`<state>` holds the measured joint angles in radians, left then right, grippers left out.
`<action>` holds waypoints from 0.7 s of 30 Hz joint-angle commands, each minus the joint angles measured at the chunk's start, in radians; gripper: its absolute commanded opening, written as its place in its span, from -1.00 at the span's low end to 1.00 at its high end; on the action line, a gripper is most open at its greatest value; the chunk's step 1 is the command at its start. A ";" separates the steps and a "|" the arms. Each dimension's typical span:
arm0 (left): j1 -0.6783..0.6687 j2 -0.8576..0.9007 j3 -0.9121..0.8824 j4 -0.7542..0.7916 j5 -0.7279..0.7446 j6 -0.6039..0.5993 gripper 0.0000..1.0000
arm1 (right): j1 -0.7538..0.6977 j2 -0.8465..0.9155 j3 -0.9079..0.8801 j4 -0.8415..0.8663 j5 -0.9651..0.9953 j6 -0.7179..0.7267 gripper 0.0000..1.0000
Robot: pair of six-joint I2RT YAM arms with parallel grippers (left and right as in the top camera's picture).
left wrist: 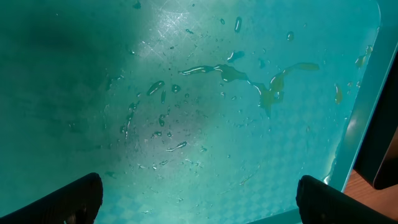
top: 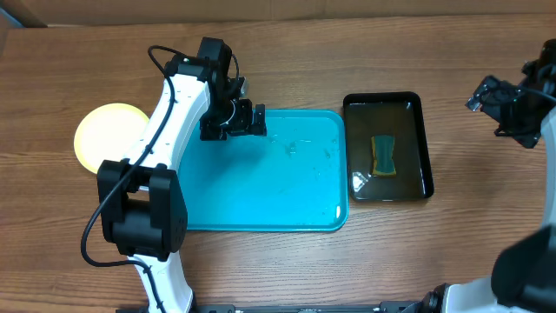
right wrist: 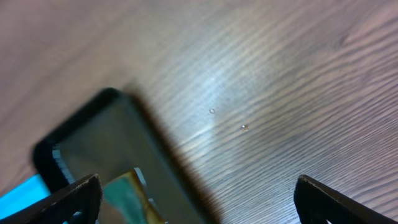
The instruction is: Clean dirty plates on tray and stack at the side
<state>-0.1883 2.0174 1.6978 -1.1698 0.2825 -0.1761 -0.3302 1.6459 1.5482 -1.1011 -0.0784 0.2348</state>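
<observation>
Plate (top: 109, 135) left of tray (top: 261, 191); small tray (top: 382, 97) just right (sponge (top: 383, 155) lying inside).

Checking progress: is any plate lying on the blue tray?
No, the tray holds only droplets; the visible yellow plate sits on the table beside it.

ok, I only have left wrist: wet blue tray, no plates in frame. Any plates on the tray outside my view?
Observer: None. Overhead, the tray holds no plates.
Operator: Where's a plate then?
Observer: A pale yellow plate lies on the table left of the tray, partly hidden by the left arm. I can't tell if others lie under it.
Operator: Right arm?
Observer: The right gripper is open and empty, over the table beyond the black tray, which holds a sponge.
</observation>
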 commanded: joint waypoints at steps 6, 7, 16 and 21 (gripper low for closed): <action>-0.002 0.008 0.015 0.000 -0.009 0.004 0.99 | 0.107 -0.319 0.011 0.003 -0.001 0.001 1.00; -0.002 0.008 0.015 0.000 -0.009 0.004 0.99 | 0.126 -0.350 0.011 0.003 -0.001 0.001 1.00; -0.002 0.008 0.015 0.000 -0.009 0.004 1.00 | 0.343 -0.684 0.011 0.002 -0.001 0.001 1.00; -0.002 0.008 0.015 0.000 -0.009 0.004 1.00 | 0.399 -0.867 0.011 -0.009 -0.001 0.001 1.00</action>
<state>-0.1883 2.0174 1.6978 -1.1698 0.2790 -0.1761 0.0509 0.8528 1.5486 -1.1023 -0.0818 0.2348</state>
